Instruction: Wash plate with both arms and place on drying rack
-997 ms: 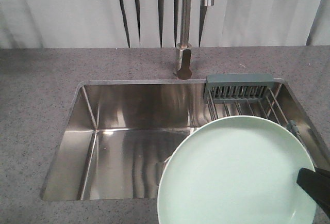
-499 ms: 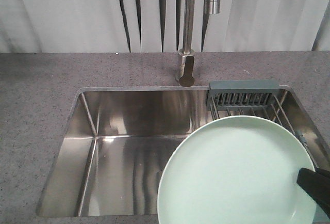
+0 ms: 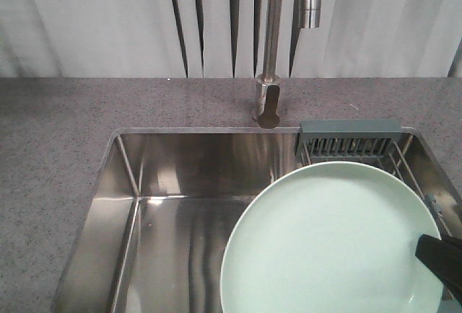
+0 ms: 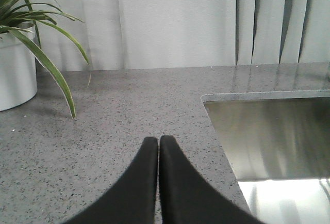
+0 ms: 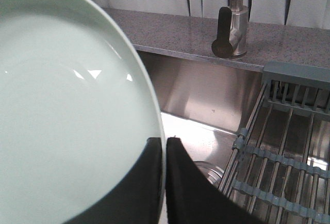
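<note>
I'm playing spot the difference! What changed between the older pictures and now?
The tap, the sink and the drying rack slid down and a little right in the front view, so the plate hides more rack. Probably the camera moved, not them. The plate kept its spot in the picture, with the right tool still clamped on its rim. Nothing was let go.

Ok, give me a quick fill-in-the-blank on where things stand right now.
1. The right gripper clamps the plate by its ___.
2. The left gripper is shut and holds ___.
3. In the front view, the drying rack sits at the ___ end of the sink.

Missing words: rim; nothing; right.
</note>
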